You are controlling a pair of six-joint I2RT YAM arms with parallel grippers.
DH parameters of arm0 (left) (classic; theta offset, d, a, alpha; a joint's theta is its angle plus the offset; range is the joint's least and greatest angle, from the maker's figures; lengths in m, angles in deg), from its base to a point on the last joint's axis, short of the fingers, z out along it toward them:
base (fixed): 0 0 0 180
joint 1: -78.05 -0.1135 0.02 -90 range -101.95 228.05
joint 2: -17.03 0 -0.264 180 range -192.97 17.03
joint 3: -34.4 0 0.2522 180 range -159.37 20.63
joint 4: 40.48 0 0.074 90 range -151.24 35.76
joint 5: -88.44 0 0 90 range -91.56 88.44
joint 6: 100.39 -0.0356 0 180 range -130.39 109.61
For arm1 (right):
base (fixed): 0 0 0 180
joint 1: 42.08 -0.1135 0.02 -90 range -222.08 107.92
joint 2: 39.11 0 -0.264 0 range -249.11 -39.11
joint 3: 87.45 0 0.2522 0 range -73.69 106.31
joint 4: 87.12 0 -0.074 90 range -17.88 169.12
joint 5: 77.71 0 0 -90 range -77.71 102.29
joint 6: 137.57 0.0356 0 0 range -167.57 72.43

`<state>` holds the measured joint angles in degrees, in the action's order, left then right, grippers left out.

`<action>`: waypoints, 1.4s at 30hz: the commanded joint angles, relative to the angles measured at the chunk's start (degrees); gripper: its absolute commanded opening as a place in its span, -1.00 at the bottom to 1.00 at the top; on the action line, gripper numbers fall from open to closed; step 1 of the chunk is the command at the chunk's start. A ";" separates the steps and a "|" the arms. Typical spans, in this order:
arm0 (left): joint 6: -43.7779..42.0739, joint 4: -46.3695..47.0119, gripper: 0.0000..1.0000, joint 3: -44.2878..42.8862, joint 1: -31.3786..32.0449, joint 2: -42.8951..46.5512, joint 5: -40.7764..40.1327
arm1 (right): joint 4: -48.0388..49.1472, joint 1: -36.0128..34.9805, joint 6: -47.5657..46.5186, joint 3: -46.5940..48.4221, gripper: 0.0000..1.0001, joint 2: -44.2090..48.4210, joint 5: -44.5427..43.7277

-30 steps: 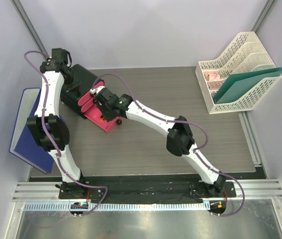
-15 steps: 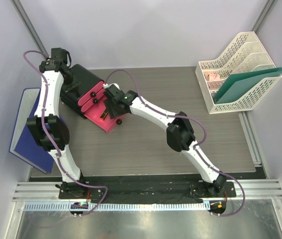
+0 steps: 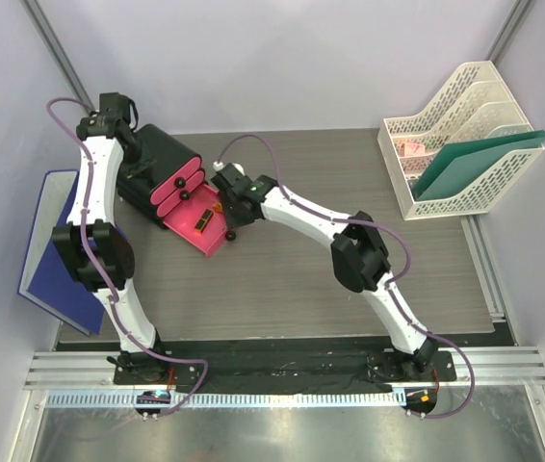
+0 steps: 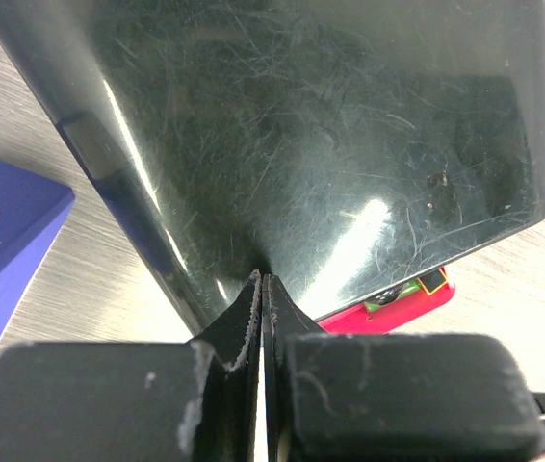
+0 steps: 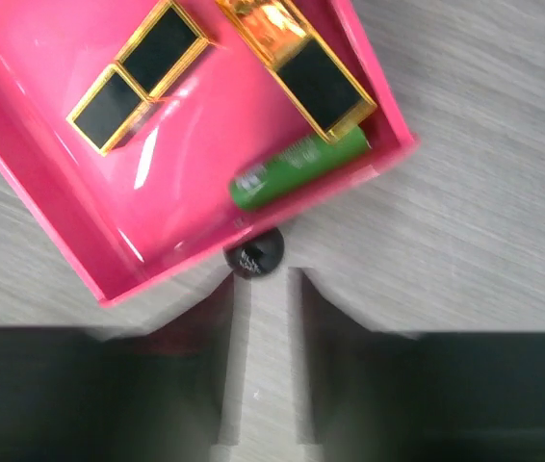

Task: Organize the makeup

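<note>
Our right hand point(image 5: 264, 289) shows only as a dark blur. Just beyond it, the pink drawer point(image 5: 186, 154) and one gold lipstick point(image 5: 316, 82) run off the top edge. Ahead of our left hand point(image 4: 262, 289), the black box point(image 4: 330, 144) is cut off too.

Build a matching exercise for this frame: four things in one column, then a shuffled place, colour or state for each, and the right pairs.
1. tube
2. left gripper
3. rack
4. binder

A. blue, far left
B. shut, against the black box
C. green, in the pink drawer
D. white, far right corner

Pairs: 1-C; 2-B; 3-D; 4-A
</note>
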<state>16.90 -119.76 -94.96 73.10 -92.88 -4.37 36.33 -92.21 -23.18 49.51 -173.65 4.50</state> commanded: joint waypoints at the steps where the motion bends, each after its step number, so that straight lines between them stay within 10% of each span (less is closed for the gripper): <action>1: -1.18 -0.49 -1.00 -2.10 -0.41 -0.31 0.35 | 4.98 2.58 5.49 -7.24 -0.98 8.67 4.88; 15: -1.45 -0.23 -1.00 -0.78 -0.41 -0.04 0.61 | 12.90 6.45 17.71 -16.59 -0.98 5.87 21.85; 42: -2.77 -1.10 -1.00 0.54 -0.41 -0.04 1.75 | 33.98 7.50 33.62 4.50 -0.98 -14.69 31.35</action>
<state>15.32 -119.76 -94.85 73.08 -92.97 -3.10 63.43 -84.32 6.04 49.21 -186.87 33.52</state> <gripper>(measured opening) 0.002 0.017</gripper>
